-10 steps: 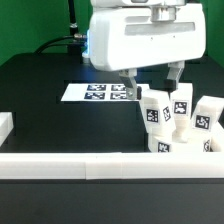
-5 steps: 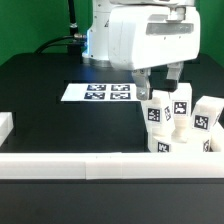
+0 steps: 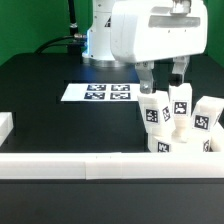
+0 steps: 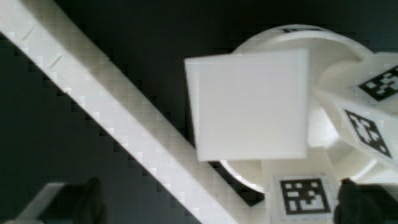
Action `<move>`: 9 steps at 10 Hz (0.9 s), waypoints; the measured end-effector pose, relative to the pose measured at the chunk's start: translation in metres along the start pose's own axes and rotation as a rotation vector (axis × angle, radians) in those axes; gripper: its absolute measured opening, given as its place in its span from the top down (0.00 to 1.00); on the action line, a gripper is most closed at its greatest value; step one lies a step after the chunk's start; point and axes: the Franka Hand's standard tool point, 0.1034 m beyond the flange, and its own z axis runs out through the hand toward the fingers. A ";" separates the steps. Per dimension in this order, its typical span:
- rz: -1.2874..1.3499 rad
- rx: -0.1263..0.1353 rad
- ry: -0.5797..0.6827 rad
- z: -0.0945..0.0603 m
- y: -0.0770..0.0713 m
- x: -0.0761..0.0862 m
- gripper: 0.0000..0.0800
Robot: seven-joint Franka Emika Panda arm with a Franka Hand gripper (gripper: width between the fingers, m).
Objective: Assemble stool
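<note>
1. The black table (image 3: 50, 115) carries everything; it spreads well below the jaws and away to the exterior view's left of them.
2. The Panda arm's white body (image 3: 150, 30) fills the upper part of the exterior view, directly above the jaws.
3. A long white border rail (image 3: 90, 165) lies along the table's near edge, below and in front of the jaws; in the wrist view it runs as a slanted white bar (image 4: 125, 130) just beside the leg block under the camera.
4. The marker board (image 3: 100, 92) lies flat on the table, to the exterior view's left of the jaws and apart from them.
5. The stool parts stand bunched together directly beneath the jaws and a little to the exterior view's right of them. Part of the round seat (image 4: 302, 45) shows in the wrist view behind the big block; how it sits among the blocks I cannot tell.
6. Upright leg blocks bearing tags: one (image 3: 152, 108) under the left-hand finger, one (image 3: 180, 103) under the other finger, one (image 3: 205, 115) further right. The wrist view shows a blank block face (image 4: 258, 105) close up.
7. The gripper (image 3: 163, 75) hangs just above the blocks with its jaws spread wide, released, holding nothing.
</note>
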 end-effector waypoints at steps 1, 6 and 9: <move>0.001 0.000 -0.001 0.001 0.000 -0.001 0.19; 0.012 0.003 -0.019 0.018 -0.002 -0.009 0.19; 0.012 -0.008 -0.017 0.025 -0.001 -0.010 0.19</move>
